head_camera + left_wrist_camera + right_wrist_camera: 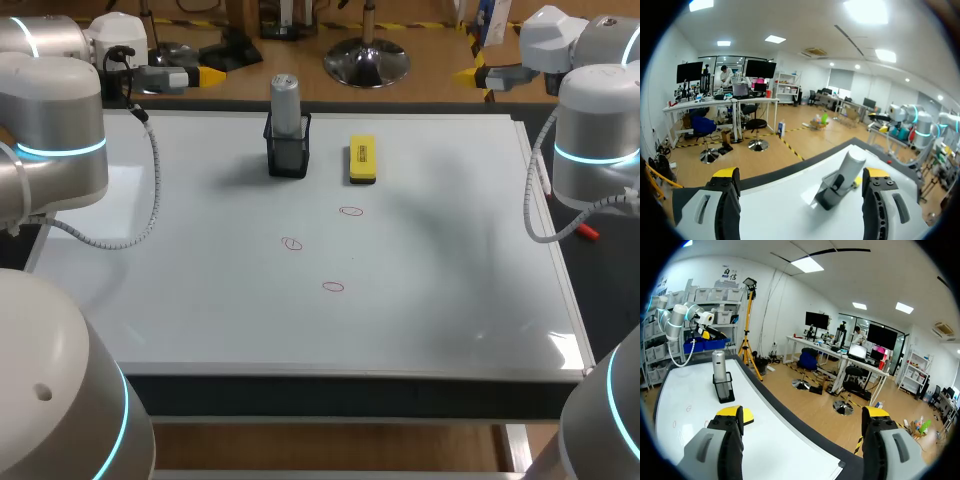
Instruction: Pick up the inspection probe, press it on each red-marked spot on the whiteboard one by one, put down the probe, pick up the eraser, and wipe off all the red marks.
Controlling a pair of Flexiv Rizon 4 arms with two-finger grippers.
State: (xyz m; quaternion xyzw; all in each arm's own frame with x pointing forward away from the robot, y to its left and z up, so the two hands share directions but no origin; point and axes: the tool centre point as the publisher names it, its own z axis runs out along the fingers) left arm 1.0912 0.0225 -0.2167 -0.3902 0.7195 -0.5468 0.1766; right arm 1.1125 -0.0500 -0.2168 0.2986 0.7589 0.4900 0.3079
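Observation:
The inspection probe (286, 103), a grey cylinder, stands upright in a black holder (288, 155) at the back of the whiteboard (200, 280). A yellow eraser (362, 160) lies just right of the holder. Three red marks (350, 211) (291, 243) (333, 287) sit mid-board. My left gripper (212, 75) hovers beyond the board's far left edge, open and empty; its wrist view shows the probe (849, 166) ahead, near the right finger (875, 175). My right gripper (480, 72) hangs past the far right corner, also open and empty, with the probe (718, 367) and the eraser (747, 416) ahead of it.
The whiteboard covers nearly the whole table, with a thin metal frame (560, 270) along its right side. A small red object (588, 231) lies off the board at the right. Cables (150, 190) droop from both arms over the board's side edges.

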